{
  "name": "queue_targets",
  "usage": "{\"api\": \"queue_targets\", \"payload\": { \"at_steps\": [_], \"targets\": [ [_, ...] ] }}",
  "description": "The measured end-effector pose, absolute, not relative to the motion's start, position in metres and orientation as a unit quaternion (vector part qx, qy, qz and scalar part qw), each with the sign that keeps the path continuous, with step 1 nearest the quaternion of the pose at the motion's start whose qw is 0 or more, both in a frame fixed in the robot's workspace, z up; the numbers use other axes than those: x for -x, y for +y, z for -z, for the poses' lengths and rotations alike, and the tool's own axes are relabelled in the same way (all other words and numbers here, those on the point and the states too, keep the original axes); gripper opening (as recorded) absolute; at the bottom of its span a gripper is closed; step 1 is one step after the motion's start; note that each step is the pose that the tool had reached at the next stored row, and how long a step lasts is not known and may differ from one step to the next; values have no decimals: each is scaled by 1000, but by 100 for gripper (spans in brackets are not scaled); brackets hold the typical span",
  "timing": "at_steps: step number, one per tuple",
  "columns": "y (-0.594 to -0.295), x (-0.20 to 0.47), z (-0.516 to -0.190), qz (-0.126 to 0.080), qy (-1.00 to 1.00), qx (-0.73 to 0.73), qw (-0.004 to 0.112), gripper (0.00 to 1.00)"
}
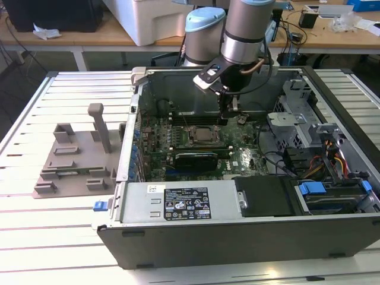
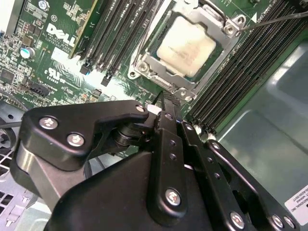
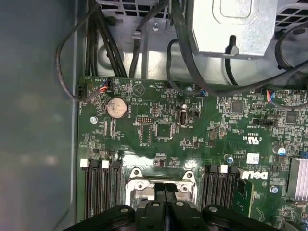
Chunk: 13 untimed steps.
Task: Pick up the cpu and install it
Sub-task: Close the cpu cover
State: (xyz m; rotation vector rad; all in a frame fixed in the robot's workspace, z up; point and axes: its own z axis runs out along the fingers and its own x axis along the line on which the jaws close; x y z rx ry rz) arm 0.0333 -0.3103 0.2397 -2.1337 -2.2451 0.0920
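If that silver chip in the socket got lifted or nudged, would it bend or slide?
The cpu looks like a flat metal-topped slab, so probably stiff. Its smooth top may be slippery. Sitting low inside the socket frame, it likely would not slide if pushed.

There is one cpu (image 2: pixel 186 48), one socket frame (image 2: pixel 144 61), one motherboard (image 3: pixel 144 103), one coin battery (image 3: pixel 116 108), one open computer case (image 1: pixel 237 237), one grey fixture plate (image 1: pixel 65 172), one robot arm (image 1: pixel 246 29).
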Motion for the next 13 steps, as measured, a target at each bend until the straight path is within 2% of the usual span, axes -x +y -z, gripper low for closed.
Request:
{"api": "queue_targets", "payload": {
  "at_steps": [13],
  "targets": [
    [-310, -2, -231, -30, -724, 688, 21, 11]
  ]
}}
